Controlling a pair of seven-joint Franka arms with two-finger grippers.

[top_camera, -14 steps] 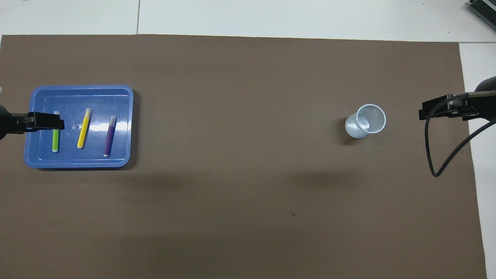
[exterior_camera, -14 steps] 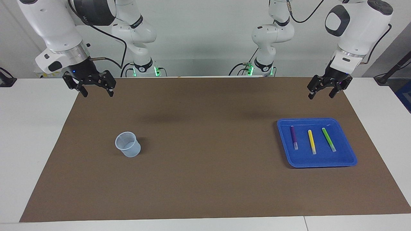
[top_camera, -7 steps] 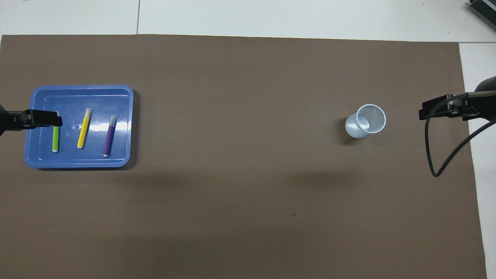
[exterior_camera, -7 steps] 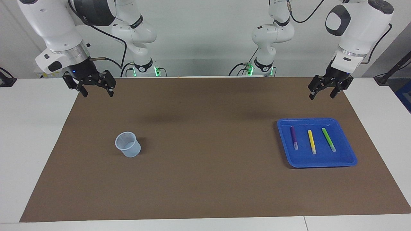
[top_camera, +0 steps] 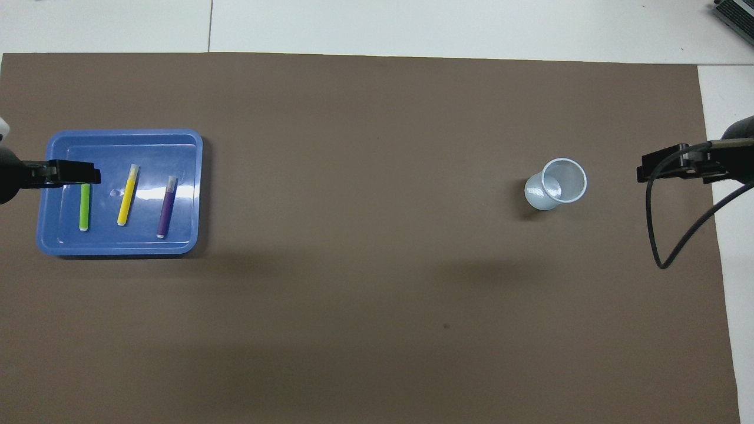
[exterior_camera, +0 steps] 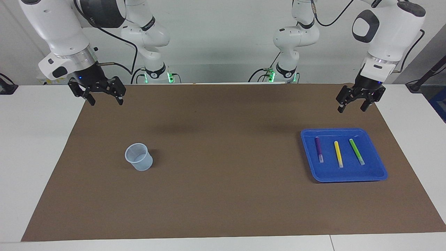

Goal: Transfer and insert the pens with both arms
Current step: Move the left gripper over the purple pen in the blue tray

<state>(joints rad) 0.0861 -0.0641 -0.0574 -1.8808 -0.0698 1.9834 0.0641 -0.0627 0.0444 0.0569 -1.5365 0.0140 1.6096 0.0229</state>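
Observation:
Three pens lie side by side in a blue tray (exterior_camera: 348, 174) toward the left arm's end of the table: a purple pen (exterior_camera: 318, 149), a yellow pen (exterior_camera: 338, 153) and a green pen (exterior_camera: 356, 151). From overhead, the green pen (top_camera: 85, 206), yellow pen (top_camera: 127, 195) and purple pen (top_camera: 167, 206) show in the same tray (top_camera: 118, 147). My left gripper (exterior_camera: 352, 109) hangs open in the air, touching nothing. In the overhead view the left gripper (top_camera: 88, 175) covers the green pen's cap end. My right gripper (exterior_camera: 106, 103) waits open and empty over the mat's edge.
A pale translucent cup (exterior_camera: 138, 157) stands upright on the brown mat toward the right arm's end, also seen from overhead as the cup (top_camera: 556, 185). A black cable (top_camera: 665, 235) loops from the right arm over the mat.
The left gripper has shifted a little toward the tray and dropped slightly, its wrist turning. The right arm, pens and cup have not moved.

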